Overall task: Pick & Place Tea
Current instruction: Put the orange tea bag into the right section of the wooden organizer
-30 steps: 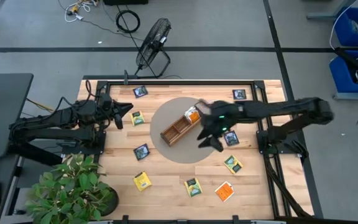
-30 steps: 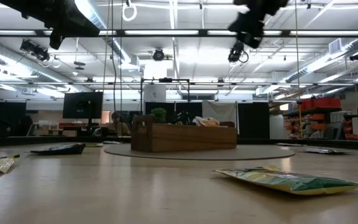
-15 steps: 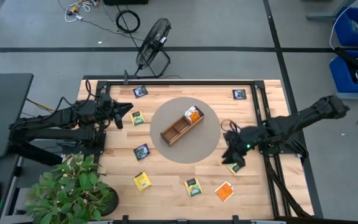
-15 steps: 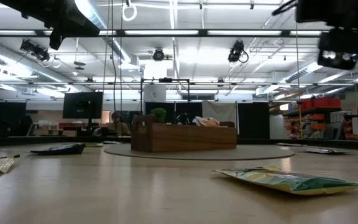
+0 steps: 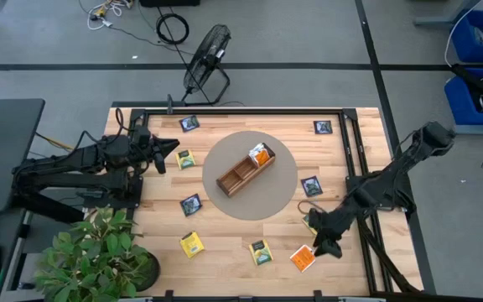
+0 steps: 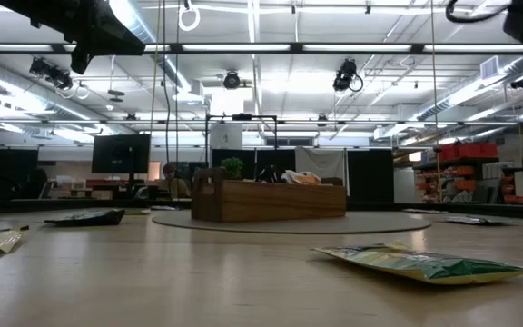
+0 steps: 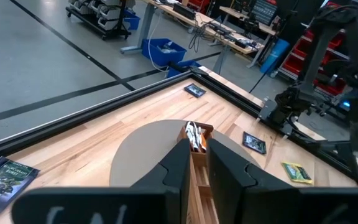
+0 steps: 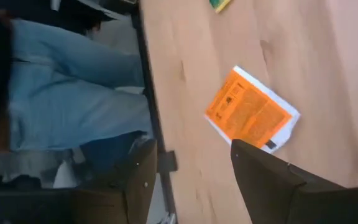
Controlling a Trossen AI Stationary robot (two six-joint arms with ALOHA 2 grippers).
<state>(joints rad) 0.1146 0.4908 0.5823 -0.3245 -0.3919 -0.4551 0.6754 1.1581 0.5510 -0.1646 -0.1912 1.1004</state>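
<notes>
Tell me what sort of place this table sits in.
Most likely a robotics lab or workshop. The low view shows an open industrial ceiling with strip lights and a monitor on desks behind; the high view shows a floor fan and blue storage bins beside the wooden table.

Worktop (image 5: 225, 243): pale wood planks, smooth, matt, w/ black metal frame (image 5: 241, 107). Tray (image 5: 243, 170): brown wood, matt. Orange-white tea packet (image 8: 252, 111): glossy paper or foil, can't tell. Round mat (image 5: 250, 207): grey, matt. Pincers: dark matt plastic.
</notes>
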